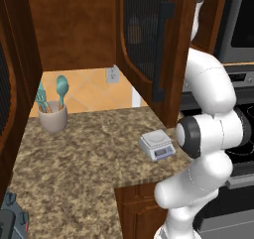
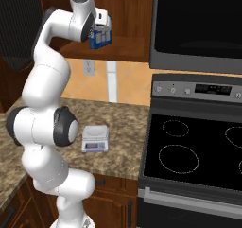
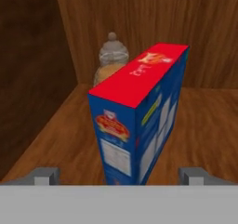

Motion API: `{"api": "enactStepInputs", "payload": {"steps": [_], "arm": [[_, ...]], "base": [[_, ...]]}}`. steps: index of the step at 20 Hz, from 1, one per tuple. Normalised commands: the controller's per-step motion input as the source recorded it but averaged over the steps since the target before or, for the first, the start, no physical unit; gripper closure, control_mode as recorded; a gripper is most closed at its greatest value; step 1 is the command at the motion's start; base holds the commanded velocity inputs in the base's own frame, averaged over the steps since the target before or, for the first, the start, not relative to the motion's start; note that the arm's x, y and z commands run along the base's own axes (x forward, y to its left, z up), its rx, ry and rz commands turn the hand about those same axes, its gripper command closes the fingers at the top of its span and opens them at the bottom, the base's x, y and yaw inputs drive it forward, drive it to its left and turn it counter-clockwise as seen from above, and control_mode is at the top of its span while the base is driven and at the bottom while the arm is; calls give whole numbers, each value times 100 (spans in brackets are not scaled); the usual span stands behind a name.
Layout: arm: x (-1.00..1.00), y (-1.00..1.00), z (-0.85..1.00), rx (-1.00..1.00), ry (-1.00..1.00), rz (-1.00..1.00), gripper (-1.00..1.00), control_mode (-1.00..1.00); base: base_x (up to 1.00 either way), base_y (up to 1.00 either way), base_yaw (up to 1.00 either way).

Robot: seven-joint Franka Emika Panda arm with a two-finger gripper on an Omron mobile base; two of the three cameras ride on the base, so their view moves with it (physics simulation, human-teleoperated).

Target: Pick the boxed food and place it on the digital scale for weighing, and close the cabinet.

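The boxed food point(image 3: 139, 121) has a red top and blue sides and stands upright on the wooden shelf inside the cabinet point(image 1: 154, 44). My gripper point(image 3: 121, 176) is open, one fingertip on each side of the box with a gap to both. The right base view shows the hand point(image 2: 101, 23) up at the shelf with the box point(image 2: 99, 38) just under it. The cabinet door hangs open, its mesh panel and dark bar handle point(image 1: 161, 49) turned outward. The digital scale point(image 1: 156, 144) point(image 2: 95, 138) sits bare on the granite counter's right end.
A jar point(image 3: 111, 60) stands right behind the box on the shelf. A cup of teal utensils point(image 1: 53, 116) sits at the counter's back left. The black stove point(image 2: 189, 151) adjoins the counter on the right, with a microwave point(image 2: 198, 23) above it.
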Motion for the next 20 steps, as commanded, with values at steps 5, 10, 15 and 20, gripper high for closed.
{"api": "enactStepInputs", "payload": {"steps": [5, 10, 15, 20], "arm": [[19, 0, -9, 0, 0, -5, -100, -100], [25, 0, -11, 0, 0, -6, -100, -100], [30, 1, -5, 0, 0, -4, -100, -100], [30, 0, 0, 0, 0, 0, -100, -100]], "base": [[0, 0, 0], [0, 0, 0], [0, 0, 0], [0, 0, 0]]}}
